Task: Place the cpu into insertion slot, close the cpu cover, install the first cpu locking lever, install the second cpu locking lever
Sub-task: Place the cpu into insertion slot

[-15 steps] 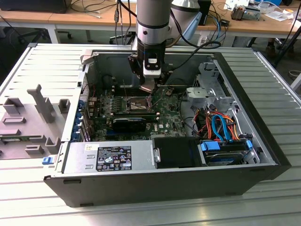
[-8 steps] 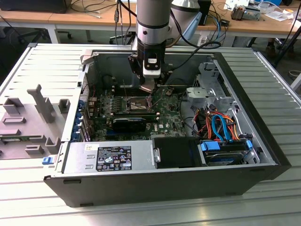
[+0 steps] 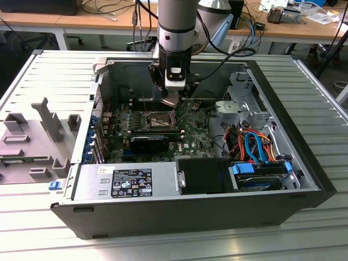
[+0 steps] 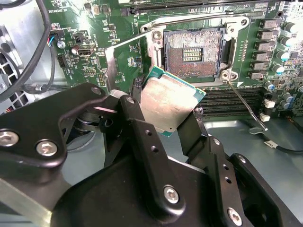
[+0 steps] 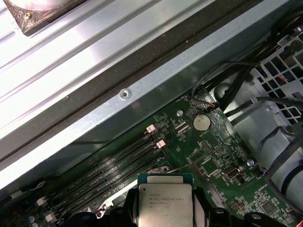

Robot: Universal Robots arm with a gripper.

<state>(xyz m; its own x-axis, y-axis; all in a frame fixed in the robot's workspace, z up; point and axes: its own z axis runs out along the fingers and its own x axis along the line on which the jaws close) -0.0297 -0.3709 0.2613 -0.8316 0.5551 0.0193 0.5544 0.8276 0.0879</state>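
Grey fixture [image 3: 41,130] is lying at the exterior view's left, outside the case [image 3: 163,212]. Mid-case, the gripper [image 3: 169,102] is hanging over the board [image 3: 193,142], fingers [image 4: 135,118] clamping the cpu [image 4: 170,101], tilted, just beside the slot [image 4: 194,54], which is lying open, pins bare.

Robotics lab or engineering workshop, not a home or a shop.

- My arm [image 3: 175,27], 1 industrial unit, hangs over a desktop computer case [image 3: 163,215] that lies on its side with the panel off. The green motherboard [image 3: 190,142], drive cage and wiring are bare.
- The case sits on a ribbed aluminium worktable [image 3: 49,76].
- On the exterior view's left, a grey fixture plate [image 3: 32,138] with upright holders lies on that table.
- Behind are wooden desks [image 3: 60,20] strewn with cables [image 3: 109,8] and small electronic parts [image 3: 283,13].
- My gripper [image 4: 163,116] pinches the cpu [image 4: 173,99] above the board: machine-run bench assembly.
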